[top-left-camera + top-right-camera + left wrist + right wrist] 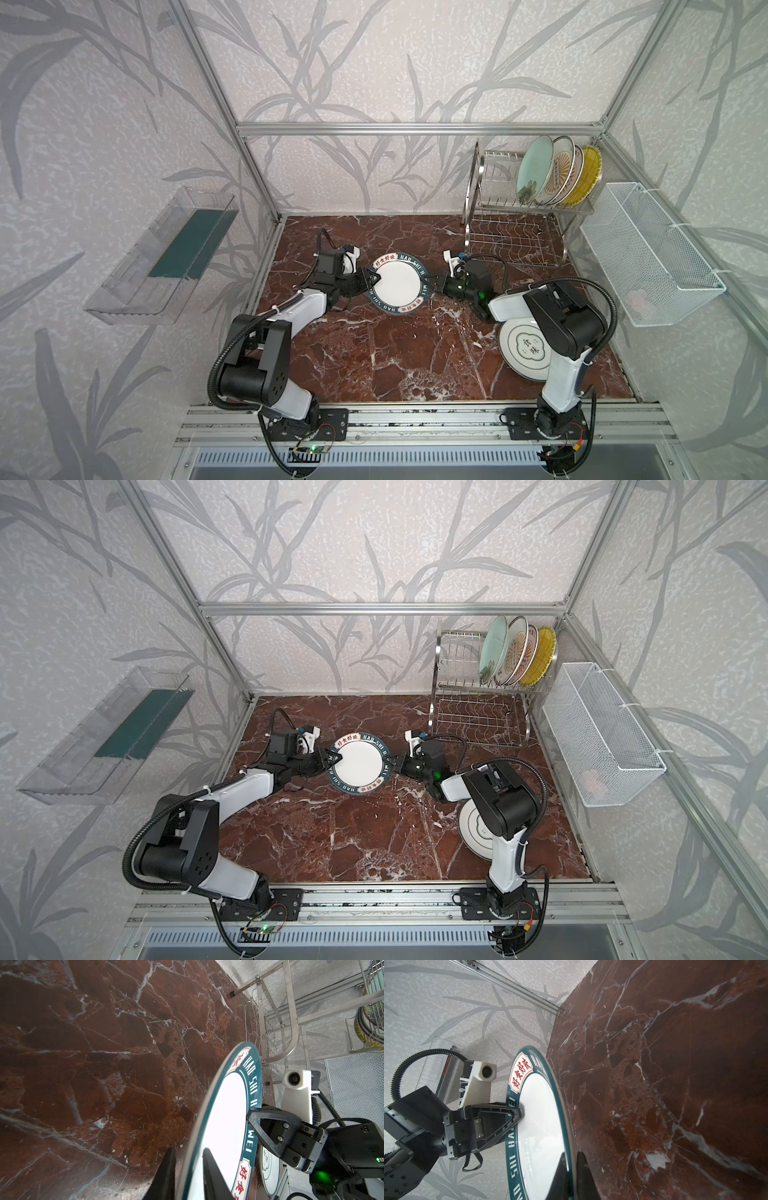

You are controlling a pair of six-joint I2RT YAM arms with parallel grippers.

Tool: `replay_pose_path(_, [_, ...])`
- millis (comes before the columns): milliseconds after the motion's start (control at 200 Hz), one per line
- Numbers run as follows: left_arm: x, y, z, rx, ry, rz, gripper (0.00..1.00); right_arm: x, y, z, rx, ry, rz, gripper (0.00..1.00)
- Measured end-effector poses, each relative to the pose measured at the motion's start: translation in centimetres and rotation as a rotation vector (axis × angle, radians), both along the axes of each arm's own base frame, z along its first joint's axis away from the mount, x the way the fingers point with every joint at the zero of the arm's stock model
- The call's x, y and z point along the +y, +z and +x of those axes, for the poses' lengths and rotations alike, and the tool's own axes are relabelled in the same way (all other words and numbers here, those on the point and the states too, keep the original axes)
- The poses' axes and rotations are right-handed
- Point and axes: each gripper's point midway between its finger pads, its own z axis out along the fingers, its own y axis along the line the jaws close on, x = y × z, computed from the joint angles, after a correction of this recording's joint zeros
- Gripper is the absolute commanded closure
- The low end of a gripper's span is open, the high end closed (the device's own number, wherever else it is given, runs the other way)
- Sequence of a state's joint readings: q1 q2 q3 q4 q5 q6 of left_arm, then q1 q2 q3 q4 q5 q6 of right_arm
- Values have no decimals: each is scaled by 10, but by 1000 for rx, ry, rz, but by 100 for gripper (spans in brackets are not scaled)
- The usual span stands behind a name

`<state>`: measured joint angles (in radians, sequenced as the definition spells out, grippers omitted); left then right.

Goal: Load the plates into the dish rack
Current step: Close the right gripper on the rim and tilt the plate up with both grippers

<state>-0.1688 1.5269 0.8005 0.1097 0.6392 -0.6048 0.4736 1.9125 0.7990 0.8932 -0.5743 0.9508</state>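
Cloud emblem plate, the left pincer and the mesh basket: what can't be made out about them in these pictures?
- Cloud emblem plate: the right arm covers part of it in both top views.
- Left pincer: in the left wrist view its fingers straddle the rim of the lettered plate, but the frame edge cuts them off, so contact is unclear.
- Mesh basket: the pinkish thing inside is blurred behind the mesh and too small to name.
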Motion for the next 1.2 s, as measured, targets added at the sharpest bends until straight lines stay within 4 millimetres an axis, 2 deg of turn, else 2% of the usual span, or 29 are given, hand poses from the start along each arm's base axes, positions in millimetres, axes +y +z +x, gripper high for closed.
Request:
replay_pose_path(245, [-1, 3, 2, -14, -4, -7, 87, 0, 1, 0, 1, 4, 4, 100])
replay_pose_path(435, [-6, 12, 4, -51, -26, -39, 100, -5, 3, 3, 13, -11, 15, 100])
replay_pose_path(570, [-8, 16, 5, -67, -28, -62, 100, -7, 9, 4, 2, -16, 21, 100])
replay_pose_path(725, [-10, 18, 5, -74, -29, -89, 100, -9, 13, 4, -6, -23, 23, 86])
replay_pose_path(840, [-14, 17, 4, -62, -33, -116, 100, -9, 18, 4, -23, -23, 28, 81])
replay_pose_path(1200, [-17, 25, 6, -93, -22, -180, 100, -8, 29, 0, -49, -23, 64, 77])
